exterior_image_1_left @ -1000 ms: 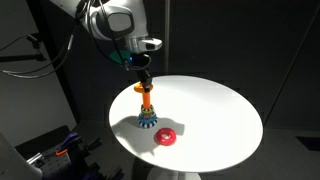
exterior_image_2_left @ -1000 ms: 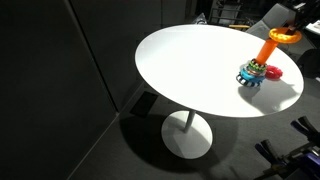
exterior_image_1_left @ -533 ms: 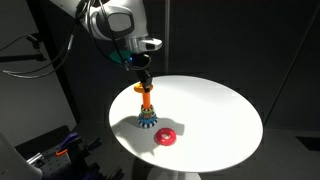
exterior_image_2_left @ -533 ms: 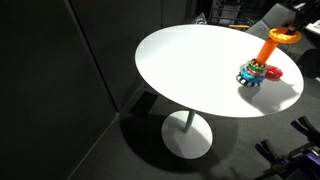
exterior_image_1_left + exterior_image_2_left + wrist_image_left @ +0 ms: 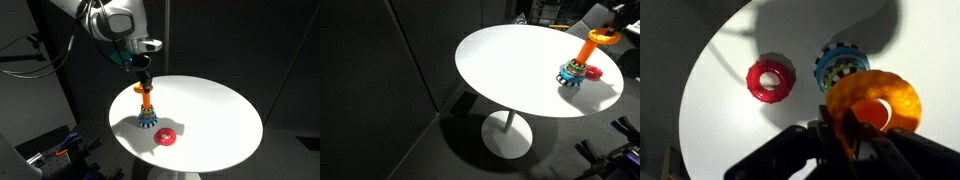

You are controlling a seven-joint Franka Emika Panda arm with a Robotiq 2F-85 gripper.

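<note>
My gripper [image 5: 143,82] hangs over the left part of the round white table [image 5: 215,110], shut on the rim of an orange ring [image 5: 141,89] [image 5: 875,100]. The ring sits at the top of the orange peg of a ring stacker [image 5: 147,118], whose blue toothed base ring [image 5: 838,68] lies on the table below. In an exterior view the orange ring [image 5: 601,36] hovers above the stacker [image 5: 574,72] near the table's far edge. A red ring [image 5: 166,137] [image 5: 771,79] lies flat on the table beside the stacker, apart from it.
The table [image 5: 510,70] stands on a single pedestal foot [image 5: 508,138] in a dark room. Dark wall panels stand behind it. Some equipment [image 5: 55,150] sits on the floor near the table's left side.
</note>
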